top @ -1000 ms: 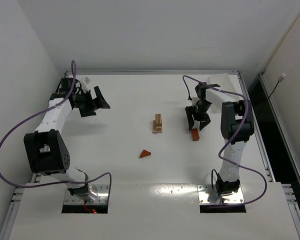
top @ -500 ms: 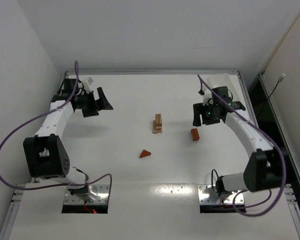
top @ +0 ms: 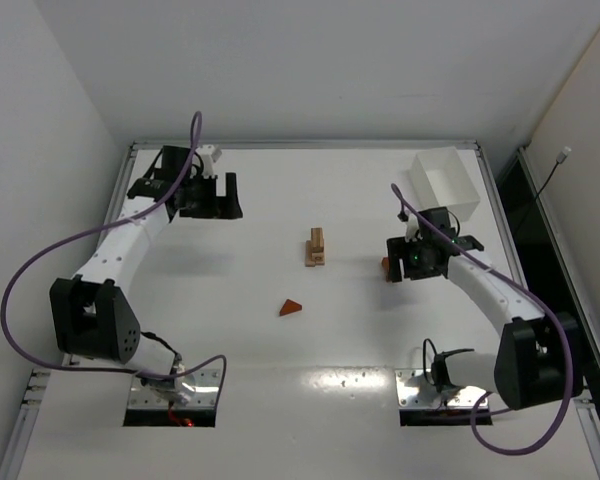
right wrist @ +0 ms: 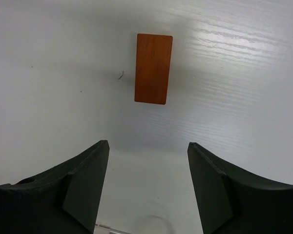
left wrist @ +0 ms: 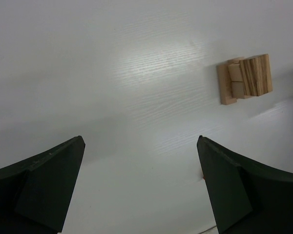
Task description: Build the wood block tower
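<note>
The tower [top: 317, 247] is a short stack of tan wood blocks in the middle of the table; in the left wrist view the tower [left wrist: 244, 78] shows at the upper right. A reddish-brown brick [top: 385, 267] lies to its right, and a reddish-brown wedge [top: 292, 308] lies nearer the arms. My right gripper [top: 396, 256] hovers just right of the brick, open and empty. In the right wrist view the brick [right wrist: 153, 68] lies ahead of the right gripper [right wrist: 148, 144], outside its fingers. My left gripper [top: 230, 197] hangs open at the far left, holding nothing; the left gripper [left wrist: 139, 139] frames bare table.
A white rectangular box [top: 445, 180] stands at the back right corner, behind the right arm. The table's raised edge [top: 300, 145] runs along the back. Purple cables loop from both arms.
The right arm has swung out and raised its gripper beside the reddish-brown brick, uncovering the white box. The left gripper has moved right along the back. The blocks have not moved.
</note>
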Motion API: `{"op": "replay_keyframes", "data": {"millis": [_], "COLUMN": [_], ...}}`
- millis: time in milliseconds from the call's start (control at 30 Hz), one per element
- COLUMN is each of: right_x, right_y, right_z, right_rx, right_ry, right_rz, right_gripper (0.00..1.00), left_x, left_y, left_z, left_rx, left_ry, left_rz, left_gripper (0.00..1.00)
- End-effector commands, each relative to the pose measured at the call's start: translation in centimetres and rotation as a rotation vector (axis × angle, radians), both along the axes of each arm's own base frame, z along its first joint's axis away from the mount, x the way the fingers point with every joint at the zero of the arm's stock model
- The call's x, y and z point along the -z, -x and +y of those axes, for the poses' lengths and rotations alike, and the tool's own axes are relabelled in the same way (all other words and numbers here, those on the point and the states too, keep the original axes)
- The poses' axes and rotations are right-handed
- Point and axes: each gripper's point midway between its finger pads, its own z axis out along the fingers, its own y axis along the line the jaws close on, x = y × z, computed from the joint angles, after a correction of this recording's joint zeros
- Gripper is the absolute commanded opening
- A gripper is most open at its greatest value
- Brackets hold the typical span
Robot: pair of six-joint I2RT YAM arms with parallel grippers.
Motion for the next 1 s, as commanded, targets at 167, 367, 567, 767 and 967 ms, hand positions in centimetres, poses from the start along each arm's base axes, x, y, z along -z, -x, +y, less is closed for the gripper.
{"op": "replay_keyframes", "data": {"millis": [167, 367, 567, 767, 967], "right_x": [0.4, 1.3, 1.6, 2.2, 2.5], "right_y": [-1.7, -2.4, -3.6, -4.6, -4.5], "right_z": [0.1, 0.3, 0.5, 0.8, 0.9], "right_rx": [0.046, 0.065, 0.066, 0.040, 0.027], "right_ry": [-0.014, -0.017, -0.013, -0.003, 0.012], "right_rz": [-0.018, 0.028, 0.045, 0.052, 0.067], "right_gripper": [0.65, 0.65, 0.65, 0.65, 0.62], "left_x": [-0.7, -0.5, -0.2, 0.4, 0.9], "left_y": [-0.9, -1.4, -1.5, -1.9, -2.0], "left_z": [0.1, 0.1, 0.1, 0.0, 0.0], "left_rx": [0.003, 0.004, 0.004, 0.004, 0.004], "left_ry": [-0.021, -0.021, -0.022, -0.025, -0.028], "left_rz": [-0.024, -0.018, -0.008, 0.013, 0.033], "left_gripper": [1.00, 1.00, 1.00, 1.00, 1.00]}}
